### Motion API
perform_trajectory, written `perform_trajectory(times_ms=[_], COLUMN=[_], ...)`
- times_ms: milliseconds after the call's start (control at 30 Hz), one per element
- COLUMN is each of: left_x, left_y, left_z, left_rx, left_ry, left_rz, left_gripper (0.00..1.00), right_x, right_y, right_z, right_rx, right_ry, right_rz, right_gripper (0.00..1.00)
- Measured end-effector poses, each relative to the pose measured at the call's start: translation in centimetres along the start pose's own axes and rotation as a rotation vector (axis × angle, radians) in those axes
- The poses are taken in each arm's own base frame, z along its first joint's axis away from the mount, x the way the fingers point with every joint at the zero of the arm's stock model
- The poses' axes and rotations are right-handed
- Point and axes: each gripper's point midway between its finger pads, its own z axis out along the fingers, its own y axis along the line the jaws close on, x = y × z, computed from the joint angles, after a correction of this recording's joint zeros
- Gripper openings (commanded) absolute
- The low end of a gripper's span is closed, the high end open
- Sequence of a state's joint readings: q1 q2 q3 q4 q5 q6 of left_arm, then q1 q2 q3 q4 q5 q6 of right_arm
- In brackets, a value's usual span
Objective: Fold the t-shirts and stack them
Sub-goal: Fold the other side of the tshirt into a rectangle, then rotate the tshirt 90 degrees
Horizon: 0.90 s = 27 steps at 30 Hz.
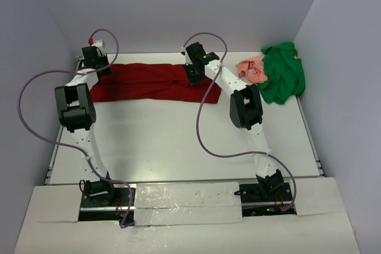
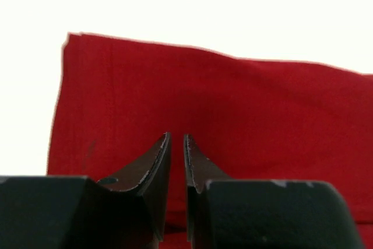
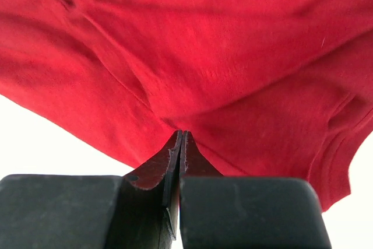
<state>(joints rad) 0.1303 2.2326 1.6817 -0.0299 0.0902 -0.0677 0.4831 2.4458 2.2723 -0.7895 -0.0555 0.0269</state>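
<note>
Up at the far side of the table (image 1: pixel 166 141), both arms reach onto the maroon t-shirt (image 1: pixel 149 84), which lies as a long band spanning from one set of jaws to the other. The left gripper (image 1: pixel 100 68) sits at one end of that band. From its wrist, the left gripper (image 2: pixel 176 137) shows jaws drawn almost together with only a thin slit between them, and flat red cloth (image 2: pixel 233 103) spreads ahead of and to both sides of the tips; whether any cloth is pinched cannot be told. The right gripper (image 1: pixel 193 74) is at the band's other end. Its jaws (image 3: pixel 182 133) are pressed tight, with creases of the shirt (image 3: pixel 204 45) running into the tips. Beyond the right jaws, away from the left arm, lie the salmon-pink t-shirt (image 1: pixel 253 68) and, touching it, the green t-shirt (image 1: pixel 284 75), both crumpled.
</note>
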Motion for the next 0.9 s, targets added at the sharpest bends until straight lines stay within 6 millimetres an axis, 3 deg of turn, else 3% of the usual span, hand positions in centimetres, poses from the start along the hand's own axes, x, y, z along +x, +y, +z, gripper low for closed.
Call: perform_trajectory(times_ms=[133, 267, 600, 900], left_x=[1.6, 4.6, 6.2, 10.5], left_y=[-0.3, -1.1, -1.9, -2.7], left_z=[1.2, 1.6, 0.2, -5.5], left_rx=[0.014, 0.050, 0.101, 0.200], left_ry=[0.099, 0.224, 0.327, 0.462], left_rz=[-0.002, -0.001, 0.057, 0.157], left_gripper=[0.22, 0.20, 0.18, 0.19], right_x=[1.3, 1.7, 0.1, -2.1], right_y=[-0.6, -1.3, -4.5, -5.8], right_z=[-0.2, -0.3, -2.3, -5.2], right_rx=[-0.022, -0.033, -0.004, 0.006], right_ry=[0.054, 0.073, 0.024, -0.053], right_rz=[0.057, 0.108, 0.202, 0.232], right_gripper=[0.00, 0.00, 0.00, 0.00])
